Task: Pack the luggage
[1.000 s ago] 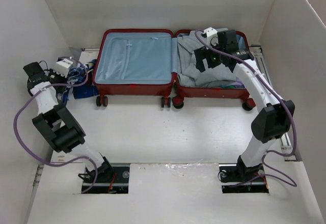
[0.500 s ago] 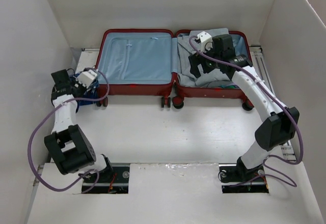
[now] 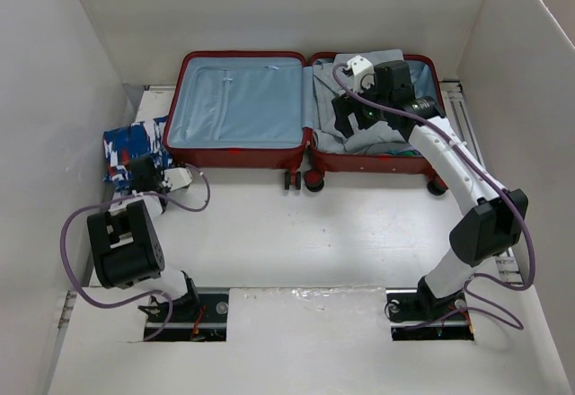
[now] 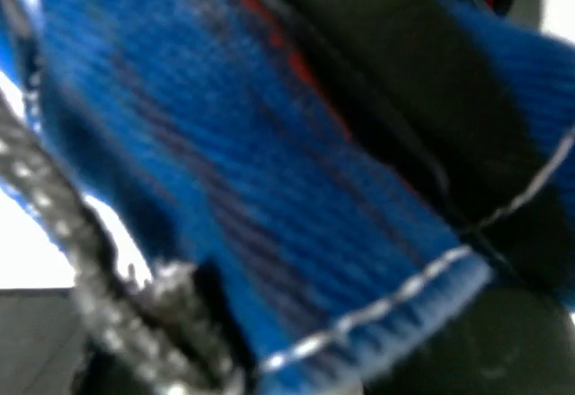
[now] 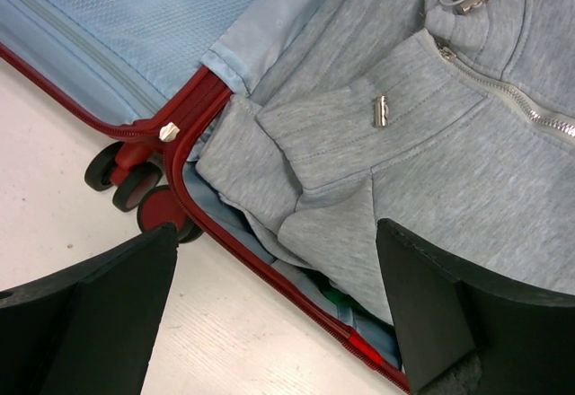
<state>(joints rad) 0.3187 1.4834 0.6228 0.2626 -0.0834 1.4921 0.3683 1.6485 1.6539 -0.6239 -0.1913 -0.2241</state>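
Having swung back beside the luggage [image 3: 235, 157], the left gripper [image 3: 144, 172] clamps the blue knit garment [image 3: 126, 144], ready for packing, while the right gripper [image 5: 277, 233] hovers, fingers apart, over the grey hoodie [image 5: 467, 144].

Left arm [image 3: 124, 241] swung back, tugging blue cloth [image 3: 131, 142] nearer.

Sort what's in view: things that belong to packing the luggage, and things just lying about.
Part of the job: luggage, open flat; grey zip top in its right half; blue patterned cloth lying left of it.
Just there: white table; white side boards; purple cables.
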